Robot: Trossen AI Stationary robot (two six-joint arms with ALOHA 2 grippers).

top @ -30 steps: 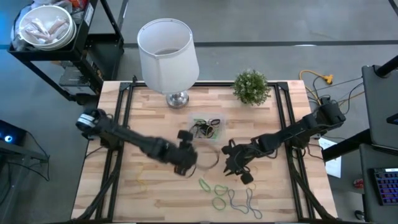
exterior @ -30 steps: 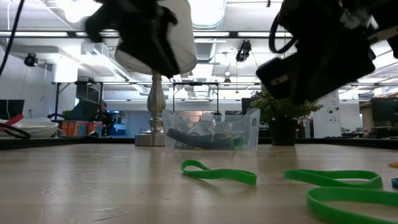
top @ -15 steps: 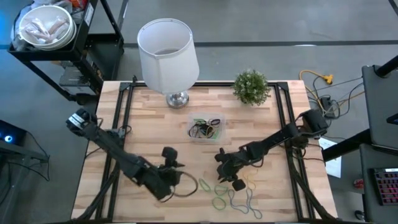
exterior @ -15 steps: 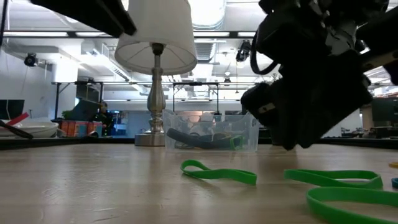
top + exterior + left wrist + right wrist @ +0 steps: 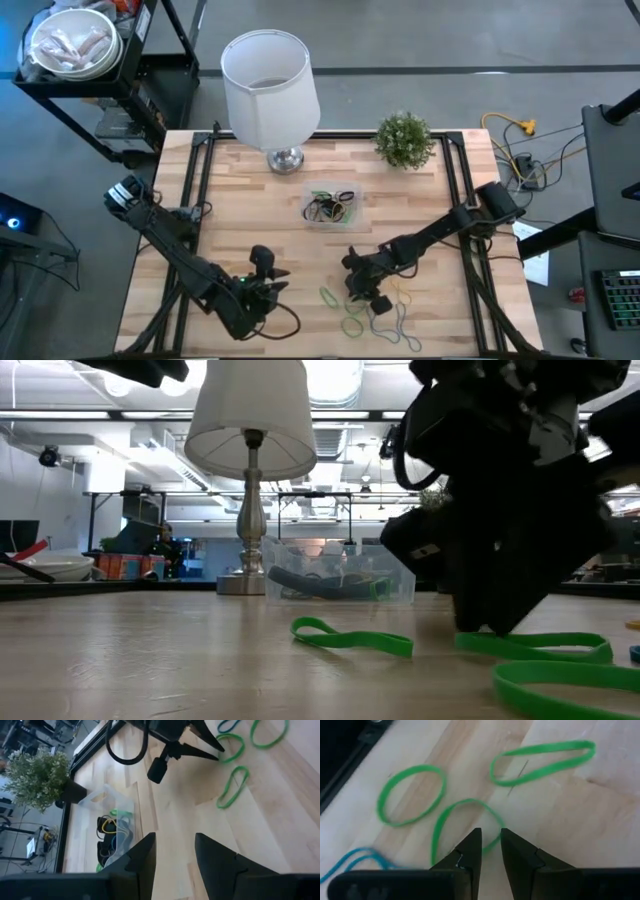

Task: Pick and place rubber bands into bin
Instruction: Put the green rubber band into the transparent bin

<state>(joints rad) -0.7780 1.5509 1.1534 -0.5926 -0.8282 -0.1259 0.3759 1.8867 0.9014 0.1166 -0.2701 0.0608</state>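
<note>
Several green rubber bands (image 5: 352, 310) lie loose at the table's six o'clock, the bin (image 5: 331, 207) at centre. The right gripper (image 5: 490, 851), fingers narrowly parted and empty, hangs over one green loop (image 5: 462, 822). The left gripper (image 5: 174, 852), at seven o'clock, gapes empty.

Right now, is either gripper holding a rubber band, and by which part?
Nothing is held. The right gripper is down at a green rubber band with a narrow gap between its fingers; the left gripper is open and empty.
</note>
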